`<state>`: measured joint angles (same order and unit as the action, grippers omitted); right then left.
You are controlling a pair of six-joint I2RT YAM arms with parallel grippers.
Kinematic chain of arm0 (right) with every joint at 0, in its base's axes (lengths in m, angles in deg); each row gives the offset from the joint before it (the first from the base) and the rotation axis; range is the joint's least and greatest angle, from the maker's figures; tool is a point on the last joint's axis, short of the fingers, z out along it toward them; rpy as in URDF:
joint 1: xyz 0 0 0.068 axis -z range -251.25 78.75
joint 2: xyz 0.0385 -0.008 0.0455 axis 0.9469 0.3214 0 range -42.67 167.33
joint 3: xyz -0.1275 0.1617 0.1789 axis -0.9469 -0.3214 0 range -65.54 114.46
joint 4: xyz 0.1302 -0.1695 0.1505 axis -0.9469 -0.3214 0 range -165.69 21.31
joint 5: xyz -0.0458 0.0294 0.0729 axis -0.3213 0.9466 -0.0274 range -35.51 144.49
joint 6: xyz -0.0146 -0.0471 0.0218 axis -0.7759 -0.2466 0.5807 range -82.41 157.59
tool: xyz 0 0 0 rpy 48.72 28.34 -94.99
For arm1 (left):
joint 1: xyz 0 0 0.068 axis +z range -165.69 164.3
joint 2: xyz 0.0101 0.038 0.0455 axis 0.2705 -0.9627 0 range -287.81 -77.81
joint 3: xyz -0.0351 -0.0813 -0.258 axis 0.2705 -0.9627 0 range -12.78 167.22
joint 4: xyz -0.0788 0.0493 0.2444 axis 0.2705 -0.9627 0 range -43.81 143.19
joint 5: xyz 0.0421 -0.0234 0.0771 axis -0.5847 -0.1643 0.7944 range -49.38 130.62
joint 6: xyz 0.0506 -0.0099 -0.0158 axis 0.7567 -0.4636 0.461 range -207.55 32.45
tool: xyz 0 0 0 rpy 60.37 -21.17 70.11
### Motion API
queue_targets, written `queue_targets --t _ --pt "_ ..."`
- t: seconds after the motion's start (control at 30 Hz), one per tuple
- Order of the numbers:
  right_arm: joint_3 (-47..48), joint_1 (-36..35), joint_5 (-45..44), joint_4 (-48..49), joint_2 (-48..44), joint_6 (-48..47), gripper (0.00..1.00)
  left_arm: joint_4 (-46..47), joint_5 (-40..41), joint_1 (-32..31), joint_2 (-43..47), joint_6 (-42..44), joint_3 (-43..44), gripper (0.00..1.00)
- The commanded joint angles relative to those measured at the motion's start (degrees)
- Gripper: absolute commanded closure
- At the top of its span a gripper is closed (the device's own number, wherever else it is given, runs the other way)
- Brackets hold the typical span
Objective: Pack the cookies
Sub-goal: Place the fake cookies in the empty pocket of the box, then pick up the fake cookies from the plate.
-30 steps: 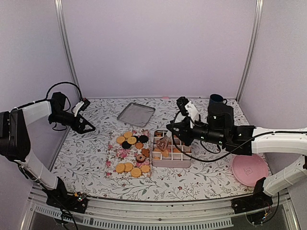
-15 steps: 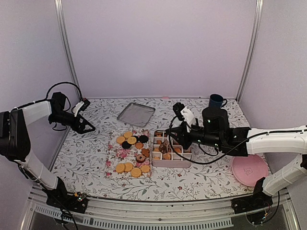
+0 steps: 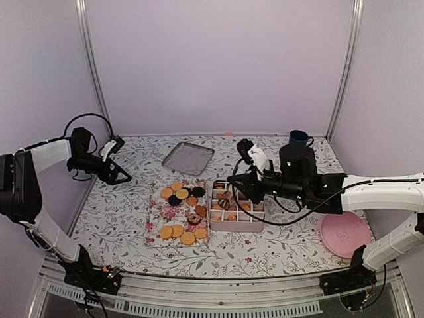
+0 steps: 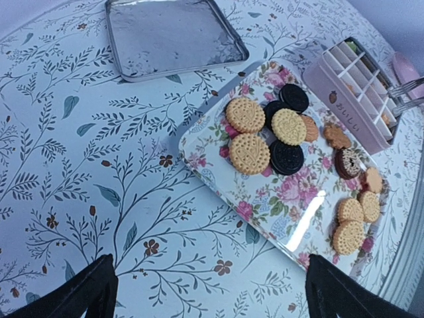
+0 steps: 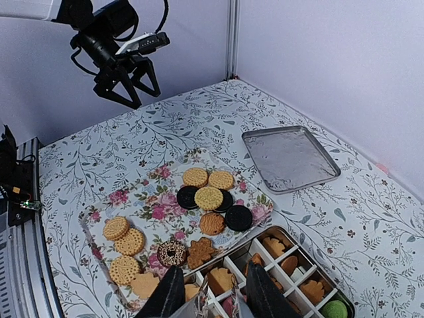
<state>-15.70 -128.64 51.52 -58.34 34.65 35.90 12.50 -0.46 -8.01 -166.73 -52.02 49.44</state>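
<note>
The cookies (image 3: 180, 193) lie on a floral tray (image 3: 158, 228): golden rounds, dark rounds, a sprinkled ring and leaf shapes (image 5: 209, 197) (image 4: 271, 136). Right of it stands a divided box (image 3: 236, 226) with several cookies in its cells (image 5: 301, 238), a green one (image 5: 334, 309) among them. My right gripper (image 3: 232, 188) hovers over the box's left cells. Its jaws (image 5: 220, 298) are part way apart and hold a pair of metal tongs. My left gripper (image 3: 122, 177) is far left, wide open over the cloth (image 4: 212, 291), holding nothing.
A metal tray (image 3: 188, 158) lies behind the floral tray. A blue mug (image 3: 299, 139) stands at the back right, partly behind my right arm. A pink plate (image 3: 345, 234) sits at the front right. Walls close in the back and both sides.
My right gripper brought a brown cookie down into the box's left cells, then its jaws widened and it drew back slightly. The left arm has not moved.
</note>
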Motion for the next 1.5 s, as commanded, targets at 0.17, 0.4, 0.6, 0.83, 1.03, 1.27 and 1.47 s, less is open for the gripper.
queue_targets --t 0.17,0.4,0.6,0.83,1.03,1.27,1.47 --pt "8.8 0.5 1.9 4.9 5.4 -2.4 0.69 0.5 0.7 0.6 0.1 -0.1 1.0 0.01" --pt "21.5 1.2 6.2 9.0 19.1 -3.8 0.68 0.3 1.4 0.8 0.1 -0.5 0.9 0.01" --pt "30.8 2.8 9.7 11.3 30.3 -2.4 0.67 0.3 1.7 1.0 0.9 -0.3 0.6 0.01" --pt "36.4 3.4 11.1 11.7 37.4 -0.7 0.66 0.1 1.7 1.1 1.2 -0.2 0.5 0.01" --pt "37.5 3.4 11.4 11.5 38.9 0.0 0.66 0.0 1.4 1.1 1.1 -0.4 0.6 0.01" --pt "29.9 3.3 12.1 10.7 32.8 1.3 0.67 -0.1 2.0 1.1 1.6 0.4 0.2 0.01" --pt "22.8 0.7 10.9 7.6 26.3 1.3 0.67 -0.1 1.6 1.1 1.3 0.5 0.0 0.01"
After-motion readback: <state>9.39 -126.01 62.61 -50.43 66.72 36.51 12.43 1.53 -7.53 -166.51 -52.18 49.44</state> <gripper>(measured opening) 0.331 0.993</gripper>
